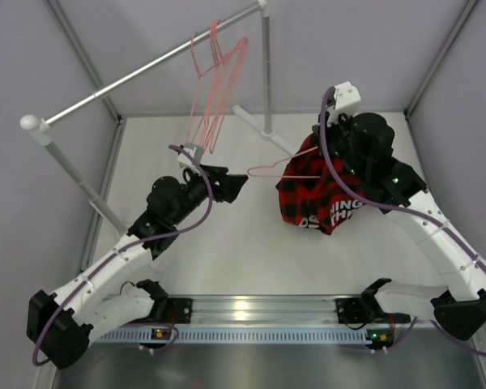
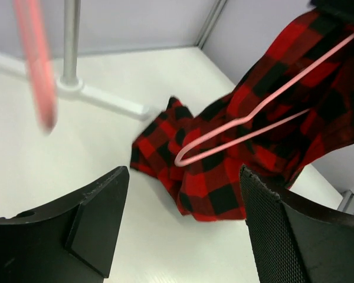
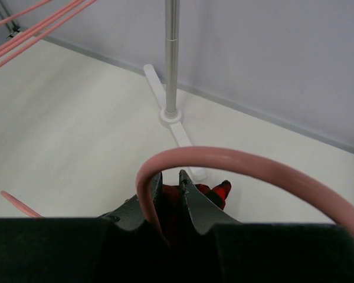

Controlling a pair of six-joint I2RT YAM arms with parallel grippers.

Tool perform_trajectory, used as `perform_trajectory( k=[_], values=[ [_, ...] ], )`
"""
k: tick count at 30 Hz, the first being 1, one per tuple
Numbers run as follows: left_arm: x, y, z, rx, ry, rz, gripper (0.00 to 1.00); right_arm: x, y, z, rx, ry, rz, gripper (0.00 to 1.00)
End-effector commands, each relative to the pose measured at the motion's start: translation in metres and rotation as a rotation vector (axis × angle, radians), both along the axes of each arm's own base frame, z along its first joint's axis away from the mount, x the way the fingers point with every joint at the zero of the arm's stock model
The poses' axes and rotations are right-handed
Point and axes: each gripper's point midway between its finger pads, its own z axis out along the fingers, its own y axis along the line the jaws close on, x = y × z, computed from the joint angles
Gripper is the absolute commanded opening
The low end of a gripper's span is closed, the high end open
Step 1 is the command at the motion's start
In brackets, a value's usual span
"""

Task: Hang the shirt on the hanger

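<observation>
1. The right gripper (image 3: 170, 184) was pinched almost closed on the hanger (image 3: 236, 155) just below its hook. Some shirt (image 1: 316, 198) looked caught in there too, so both dangled together near the rack's (image 1: 146, 68) foot.
2. One hanger end stuck out bare from the shirt, on the side under the rack's rail.
3. The left gripper (image 2: 183, 177) was wide open and empty, aimed at that bare end, close but not touching. My guess is it was lined up to pull fabric over it.

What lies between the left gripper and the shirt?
Only the hanger corner sticking out of the shirt, over bare table; the left wrist view shows it.
</observation>
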Motion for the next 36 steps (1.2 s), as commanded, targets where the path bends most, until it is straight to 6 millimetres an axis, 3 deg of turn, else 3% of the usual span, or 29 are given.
perform_trajectory(
  k=[1, 8, 10, 11, 16, 25, 26, 28, 29, 30, 36],
  values=[
    [-0.002, 0.002, -0.029, -0.119, 0.122, 0.05, 0.79, -0.01, 0.009, 0.025, 0.041, -0.065, 0.061, 0.0],
    [-0.027, -0.054, -0.064, -0.073, 0.129, -0.116, 0.76, -0.015, -0.009, -0.007, 0.039, 0.011, -0.029, 0.0],
    [-0.027, -0.064, -0.061, -0.111, 0.113, -0.111, 0.75, -0.012, -0.02, -0.018, 0.029, 0.027, -0.098, 0.0],
    [-0.031, -0.074, -0.068, -0.115, 0.127, -0.126, 0.75, -0.011, -0.023, -0.022, 0.059, 0.043, -0.133, 0.0],
    [-0.028, -0.082, -0.074, -0.243, 0.153, -0.084, 0.75, -0.006, -0.045, -0.041, 0.072, 0.077, -0.291, 0.0],
    [-0.035, -0.128, -0.073, -0.345, 0.146, -0.145, 0.72, -0.011, -0.046, -0.057, 0.145, 0.109, -0.316, 0.0],
    [-0.033, -0.134, -0.084, -0.332, 0.16, -0.147, 0.72, -0.014, -0.046, -0.055, 0.162, 0.102, -0.31, 0.0],
    [-0.035, -0.143, -0.077, -0.379, 0.154, -0.174, 0.71, -0.017, -0.048, -0.057, 0.178, 0.102, -0.309, 0.0],
    [-0.034, -0.148, -0.087, -0.375, 0.167, -0.181, 0.7, -0.018, -0.048, -0.056, 0.183, 0.1, -0.307, 0.0],
    [-0.036, -0.15, -0.078, -0.414, 0.151, -0.202, 0.7, -0.019, -0.049, -0.057, 0.185, 0.099, -0.307, 0.0],
    [-0.033, -0.165, -0.078, -0.446, 0.119, -0.225, 0.66, -0.026, -0.051, -0.056, 0.199, 0.094, -0.298, 0.0]
  ],
)
